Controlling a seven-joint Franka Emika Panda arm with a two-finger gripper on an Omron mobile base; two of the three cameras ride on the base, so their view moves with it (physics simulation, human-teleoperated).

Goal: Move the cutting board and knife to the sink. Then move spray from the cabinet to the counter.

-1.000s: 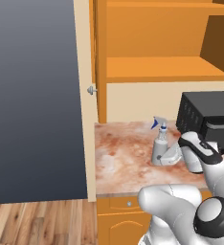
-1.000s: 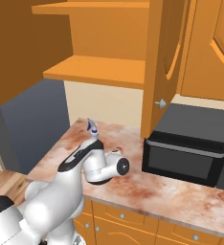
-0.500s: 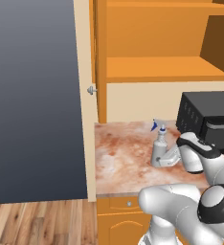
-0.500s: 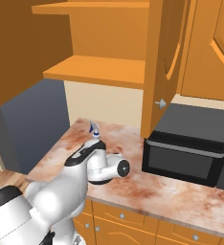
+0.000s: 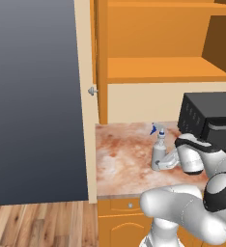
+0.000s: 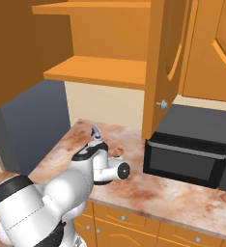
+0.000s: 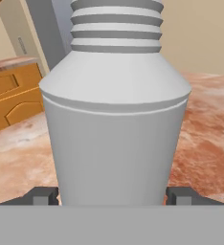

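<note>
Setting: a marbled reddish counter (image 5: 129, 154) runs below an open orange cabinet (image 5: 158, 70) with bare shelves; a black microwave (image 6: 190, 154) sits at its right end and a dark grey panel rises on the left.
Spray: the spray (image 5: 158, 149) stands upright on the counter, left of the microwave and under the cabinet shelf, its blue-tipped nozzle on top.
Gripper: the gripper (image 7: 111, 196) reaches in low from the right, fingers (image 7: 42, 195) closed, one each side of the bottle's base. They are closed on it, and it moves along with the hand.
Step in hand: judging by the bottle still moving with the hand, this looks like the set-down before the release.
Doing it well: keep the fingers closed on the bottle until it is set down steady, then open them wide and draw the hand straight back along its own line, level, without swinging sideways, so neither finger clips the bottle and tips it.
</note>
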